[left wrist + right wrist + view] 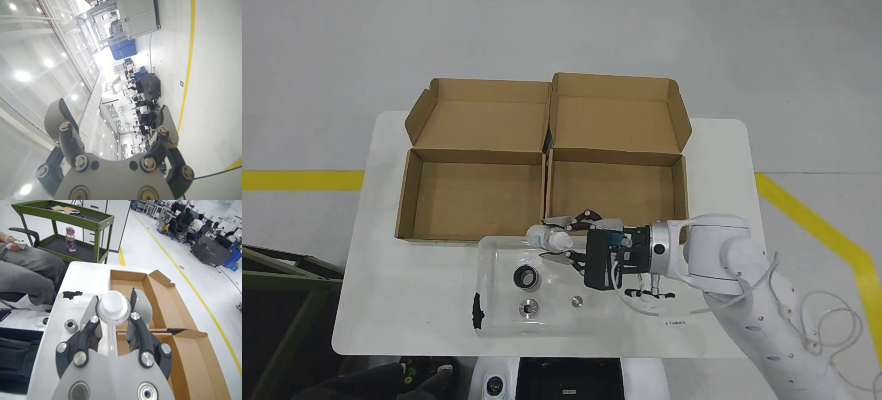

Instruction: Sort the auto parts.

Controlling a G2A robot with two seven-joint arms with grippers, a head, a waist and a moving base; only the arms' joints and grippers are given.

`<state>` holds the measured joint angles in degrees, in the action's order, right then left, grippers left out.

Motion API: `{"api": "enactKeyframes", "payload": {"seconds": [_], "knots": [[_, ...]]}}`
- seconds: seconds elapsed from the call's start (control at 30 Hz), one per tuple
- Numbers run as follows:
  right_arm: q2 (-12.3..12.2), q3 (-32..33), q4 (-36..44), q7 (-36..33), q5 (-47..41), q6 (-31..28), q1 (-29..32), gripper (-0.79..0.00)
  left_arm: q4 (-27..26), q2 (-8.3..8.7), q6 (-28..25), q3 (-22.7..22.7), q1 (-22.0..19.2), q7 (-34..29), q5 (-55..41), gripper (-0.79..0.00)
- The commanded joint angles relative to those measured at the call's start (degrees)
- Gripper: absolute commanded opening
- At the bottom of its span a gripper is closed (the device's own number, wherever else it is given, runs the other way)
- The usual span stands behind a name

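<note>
Here, in the top view, the right gripper (560, 240) sits at frame centre over the upper edge of a clear tray (487, 255). It is clamped on a white part (545, 237), just below the left box (472, 195) and right box (617, 192).

In the left wrist view, the left gripper (113, 109) gapes wide, holding nothing.

In the right wrist view, both fingers pinch the white part, with a steel cylinder (70, 326) standing in the tray nearby.

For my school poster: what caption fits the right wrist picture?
The right gripper holds a white part at the clear tray's edge, next to two open cardboard boxes.
</note>
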<state>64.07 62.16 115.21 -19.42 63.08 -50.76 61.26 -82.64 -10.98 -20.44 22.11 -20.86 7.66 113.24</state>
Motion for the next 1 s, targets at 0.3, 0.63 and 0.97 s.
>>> {"api": "enactKeyframes", "payload": {"seconds": [0.3, 0.63, 0.97], "knots": [[-0.4, 3.6, -1.5, 3.7, 1.5, 1.8, -0.4, -0.785, 0.0, 0.0, 0.0, 0.0, 0.0, 0.0, 0.0, 0.0], [-0.4, 5.0, -9.1, 4.4, 1.7, 3.1, -4.7, -0.785, 0.0, 0.0, 0.0, 0.0, 0.0, 0.0, 0.0, 0.0], [0.7, 0.3, -20.7, 3.9, 0.2, 3.7, -11.9, -0.785, 0.0, 0.0, 0.0, 0.0, 0.0, 0.0, 0.0, 0.0]]}}
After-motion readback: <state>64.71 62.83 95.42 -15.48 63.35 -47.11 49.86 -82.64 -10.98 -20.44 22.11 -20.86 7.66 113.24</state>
